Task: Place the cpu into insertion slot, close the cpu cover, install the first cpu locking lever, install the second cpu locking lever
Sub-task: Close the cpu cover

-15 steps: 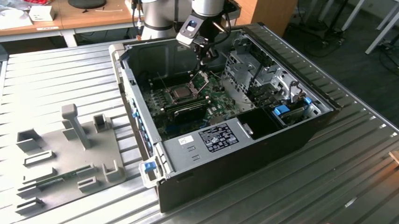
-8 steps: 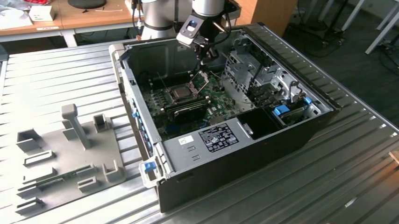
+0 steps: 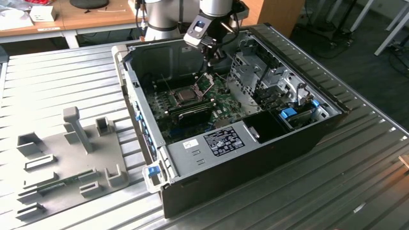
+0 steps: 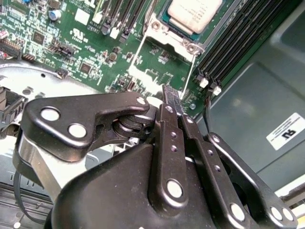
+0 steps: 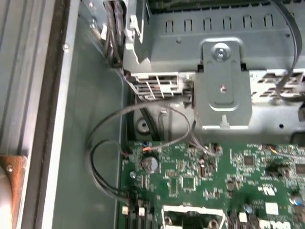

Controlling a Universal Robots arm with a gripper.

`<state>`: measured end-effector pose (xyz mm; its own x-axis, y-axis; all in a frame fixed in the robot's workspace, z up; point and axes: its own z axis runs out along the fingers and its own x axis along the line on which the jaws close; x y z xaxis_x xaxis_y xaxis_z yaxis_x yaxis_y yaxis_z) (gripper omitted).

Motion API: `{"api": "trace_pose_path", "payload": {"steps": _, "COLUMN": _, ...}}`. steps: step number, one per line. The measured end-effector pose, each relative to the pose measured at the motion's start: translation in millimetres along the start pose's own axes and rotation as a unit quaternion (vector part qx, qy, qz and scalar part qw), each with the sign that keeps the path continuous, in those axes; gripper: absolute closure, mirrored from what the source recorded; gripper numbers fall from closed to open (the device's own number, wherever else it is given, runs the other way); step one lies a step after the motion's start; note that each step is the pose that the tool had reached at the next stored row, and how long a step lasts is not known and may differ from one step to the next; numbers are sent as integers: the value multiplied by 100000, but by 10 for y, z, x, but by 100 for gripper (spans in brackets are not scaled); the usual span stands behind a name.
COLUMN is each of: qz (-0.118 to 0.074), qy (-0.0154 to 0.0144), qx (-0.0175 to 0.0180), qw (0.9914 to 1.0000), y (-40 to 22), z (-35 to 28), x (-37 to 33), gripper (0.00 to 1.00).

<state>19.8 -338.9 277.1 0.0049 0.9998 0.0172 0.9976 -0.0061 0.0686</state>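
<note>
The cpu (image 4: 193, 14) lies flat in the insertion slot (image 4: 187, 46), its pale metallic top up; in the exterior view the cpu (image 3: 187, 96) sits mid-board inside the open case. The cpu cover (image 4: 143, 57), a thin silvery frame, stands swung open beside the socket, with green board showing through its cut-out. In the exterior view the cpu cover (image 3: 205, 82) tilts up behind the socket. My gripper (image 4: 170, 95) is shut, its black fingertips together at the cover's free edge; whether they touch it I cannot tell. The gripper (image 3: 209, 67) reaches down into the case from above.
Long black memory slots (image 4: 228, 52) run beside the socket. A grey drive cage (image 5: 224, 90) and looping cables (image 5: 109, 157) stand at the board's edge. The case wall (image 4: 257, 105) is close by. A grey fixture plate (image 3: 64, 158) lies on the ribbed table at the exterior view's left.
</note>
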Motion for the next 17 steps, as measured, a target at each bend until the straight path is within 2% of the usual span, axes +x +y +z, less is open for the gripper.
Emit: {"api": "trace_pose_path", "payload": {"steps": 17, "qz": 651, "qy": -53, "qx": 51, "qw": 99998, "y": 175, "z": 21, "x": 0, "gripper": 90}}
